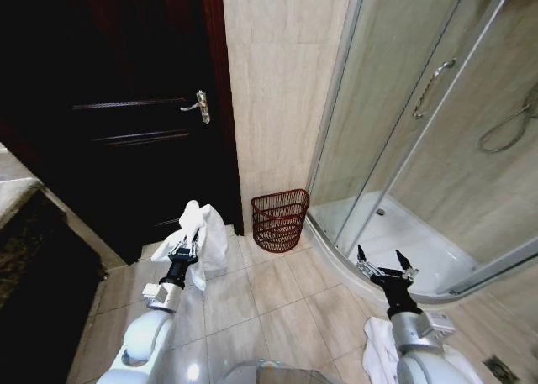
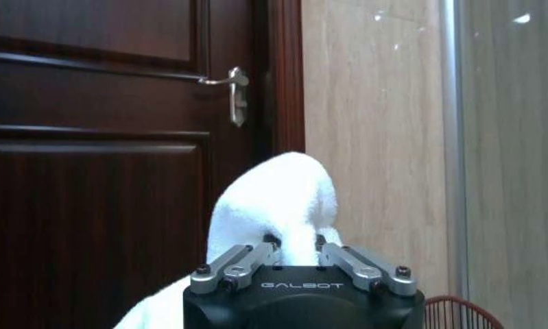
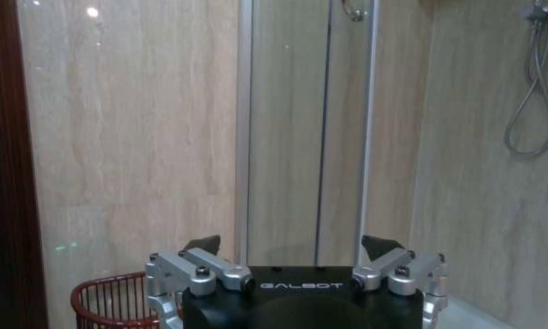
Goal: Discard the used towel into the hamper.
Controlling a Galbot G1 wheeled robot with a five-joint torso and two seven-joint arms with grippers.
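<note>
Towel (image 1: 204, 233), white and soft, is seen at the left of the tiled floor (image 1: 252, 300), bunched into a rounded hump above the left gripper (image 1: 184, 251), whose fingers are closed tightly on its folds; loose cloth hangs down on both sides. In the left wrist view the same towel (image 2: 278, 202) rises in front of the dark wooden door (image 2: 90, 137) with its metal handle (image 2: 235, 92). Further right, the hamper (image 1: 279, 219) is set on the floor against the beige tiled wall (image 1: 277, 81), between the door and the shower enclosure (image 1: 403, 132). It is a small round basket of dark red-brown wire, open-weave, narrowing slightly toward its base, and nothing can be made out inside it. At the right, the right gripper (image 1: 381, 259) is held above the floor near the curved shower threshold, its fingers spread wide and holding nothing.
</note>
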